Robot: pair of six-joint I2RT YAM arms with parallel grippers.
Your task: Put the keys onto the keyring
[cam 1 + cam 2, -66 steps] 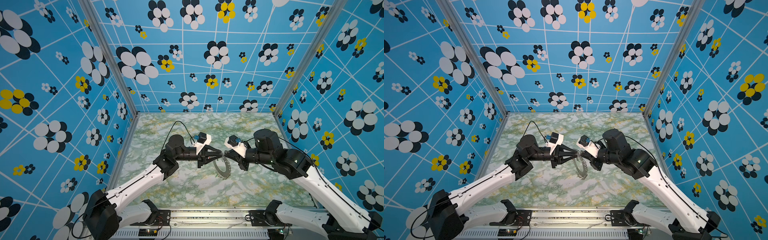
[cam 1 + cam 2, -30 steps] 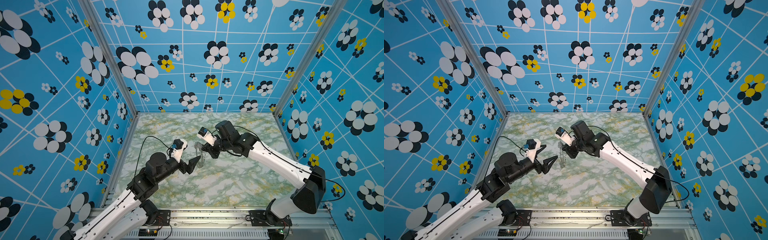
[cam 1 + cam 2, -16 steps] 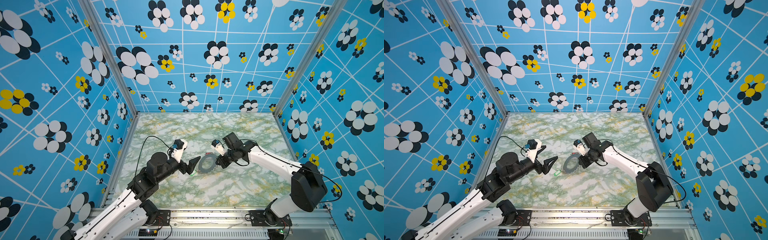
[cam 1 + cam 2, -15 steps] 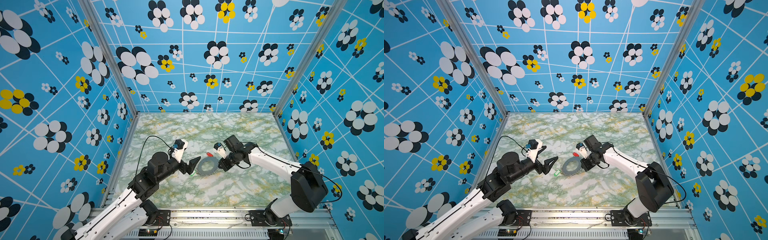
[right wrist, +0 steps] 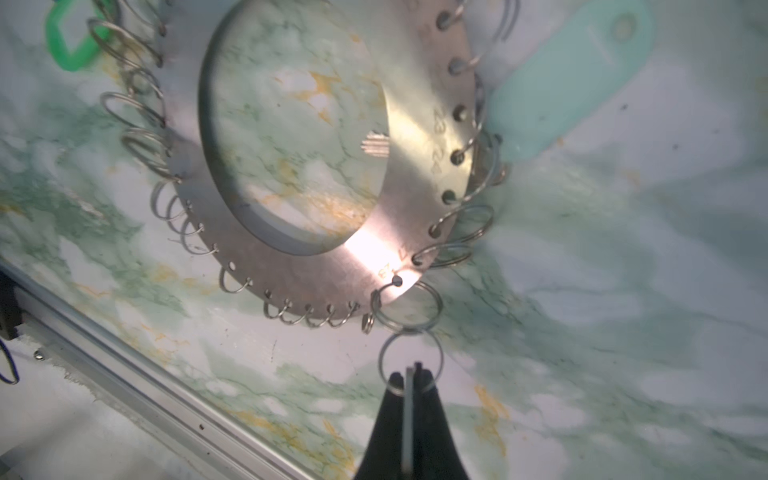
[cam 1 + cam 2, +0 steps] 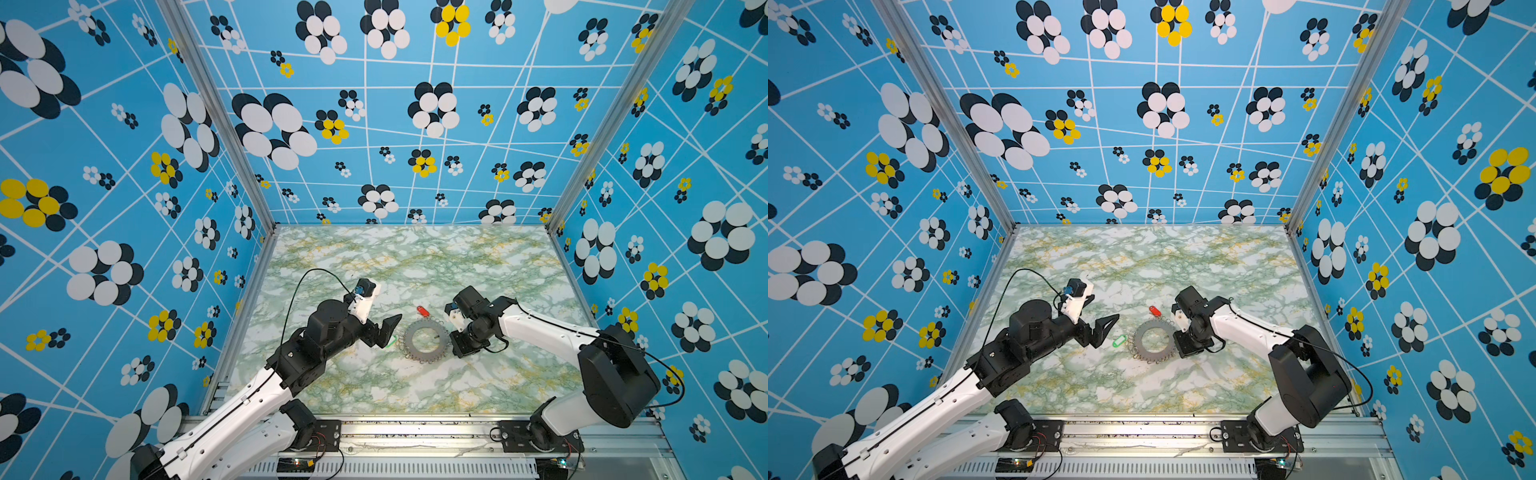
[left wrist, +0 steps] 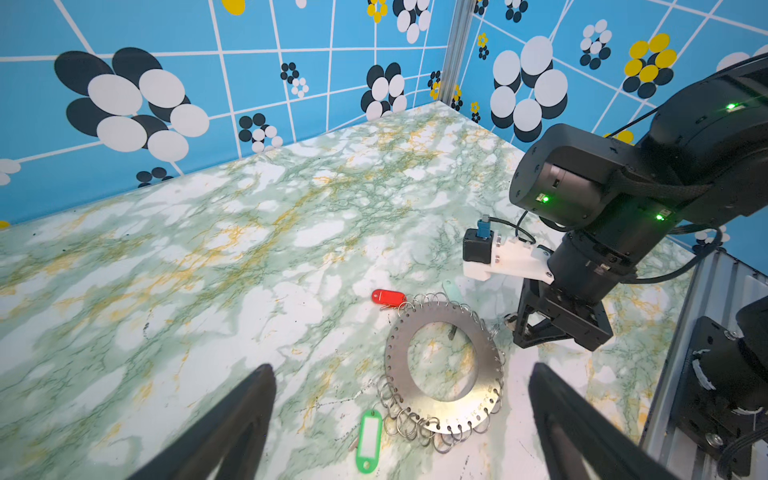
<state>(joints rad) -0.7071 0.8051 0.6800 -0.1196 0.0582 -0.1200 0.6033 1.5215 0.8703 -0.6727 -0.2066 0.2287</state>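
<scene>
Two arms reach in over the marble worktop [image 6: 1183, 266]. On the left, the left hand [image 6: 1106, 332] hovers empty with its fingers spread wide, just left of the green-tagged key [image 6: 1119, 341]. That key lies against the left rim of the keyring [image 6: 1141, 338], which rests flat mid-worktop. The red-tagged key [image 6: 1155, 311] lies at its far edge. On the right, the right hand [image 5: 411, 380] is pinched tight on a small split ring [image 5: 381, 358], linked to a loop on the keyring's right rim.

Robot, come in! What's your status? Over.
Left hand open, hovering beside keyring. Right hand shut on wire ring at its edge. Keyring flat, red tag and green tag at rim. Nothing blocking.
</scene>
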